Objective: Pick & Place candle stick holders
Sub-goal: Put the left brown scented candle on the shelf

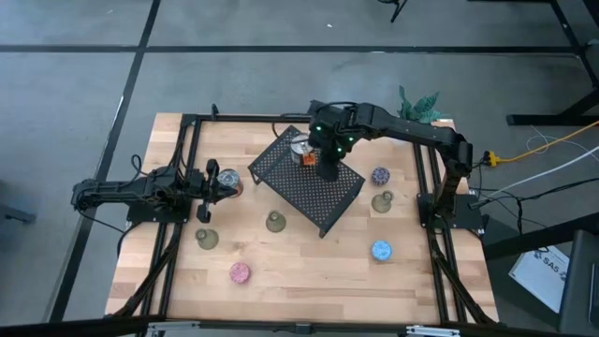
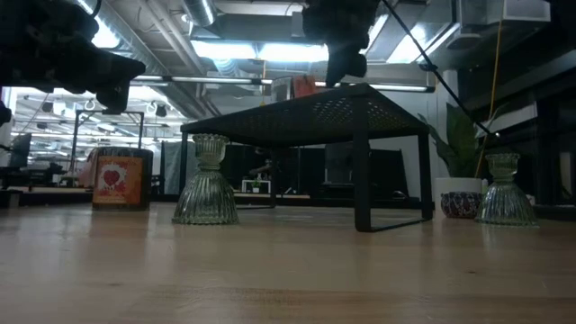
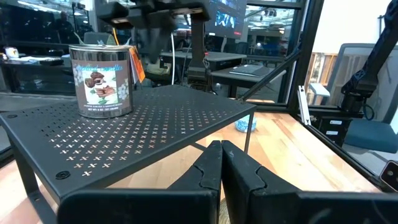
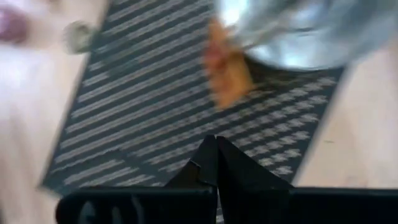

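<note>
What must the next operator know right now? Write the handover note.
Left gripper: shut, empty, at the table's left side, facing the black rack.
Right gripper: shut, empty, above the rack beside the tin.
Holders, all on the table around the rack: olive holders, purple holder, blue holder, pink holder.
Done: nothing visibly placed.
Left: pick and place every holder.

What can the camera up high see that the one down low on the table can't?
Only the high view shows the blue holder and the pink holder. Only the low view shows the room's ceiling lights and the space under the black rack. Both show the rack and olive-green holders.
</note>
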Controlling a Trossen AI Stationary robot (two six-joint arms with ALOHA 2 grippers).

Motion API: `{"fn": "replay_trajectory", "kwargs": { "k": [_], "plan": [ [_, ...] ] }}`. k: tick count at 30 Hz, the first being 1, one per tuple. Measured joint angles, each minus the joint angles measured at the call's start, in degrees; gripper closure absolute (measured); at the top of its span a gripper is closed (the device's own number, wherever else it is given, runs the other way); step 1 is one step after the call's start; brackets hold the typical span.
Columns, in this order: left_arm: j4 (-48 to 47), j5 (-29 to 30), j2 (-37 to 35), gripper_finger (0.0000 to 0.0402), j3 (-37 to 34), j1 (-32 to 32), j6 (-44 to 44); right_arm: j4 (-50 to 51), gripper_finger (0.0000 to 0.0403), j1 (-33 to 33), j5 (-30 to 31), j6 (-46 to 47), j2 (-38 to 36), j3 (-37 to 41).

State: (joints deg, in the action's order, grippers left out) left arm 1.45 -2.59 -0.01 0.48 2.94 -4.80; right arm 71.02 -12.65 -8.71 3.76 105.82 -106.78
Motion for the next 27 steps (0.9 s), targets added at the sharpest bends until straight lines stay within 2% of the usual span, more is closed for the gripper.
{"fn": "replay_trajectory", "kwargs": {
  "k": [3,8,14,19,27],
  "plan": [
    [0.00,0.00,0.00,0.0400,-0.01,0.00,0.00,-0.74,0.0403,0.84,-4.05,-3.36,-0.02,0.00],
    [0.00,0.00,0.00,0.0400,0.00,0.00,0.00,-5.41,0.0403,1.50,-4.28,-4.69,0.07,0.00],
    [0.00,0.00,0.00,0.0400,-0.01,0.00,-0.01,-9.53,0.0403,1.81,-2.51,-4.67,1.45,-0.03],
    [0.00,0.00,0.00,0.0400,0.00,0.00,0.00,-9.41,0.0403,1.64,3.77,-4.89,2.30,-0.02],
    [0.00,0.00,0.00,0.0400,-0.01,0.00,0.00,-11.71,0.0403,1.08,5.93,-5.15,2.84,-0.02]
  ]
}}
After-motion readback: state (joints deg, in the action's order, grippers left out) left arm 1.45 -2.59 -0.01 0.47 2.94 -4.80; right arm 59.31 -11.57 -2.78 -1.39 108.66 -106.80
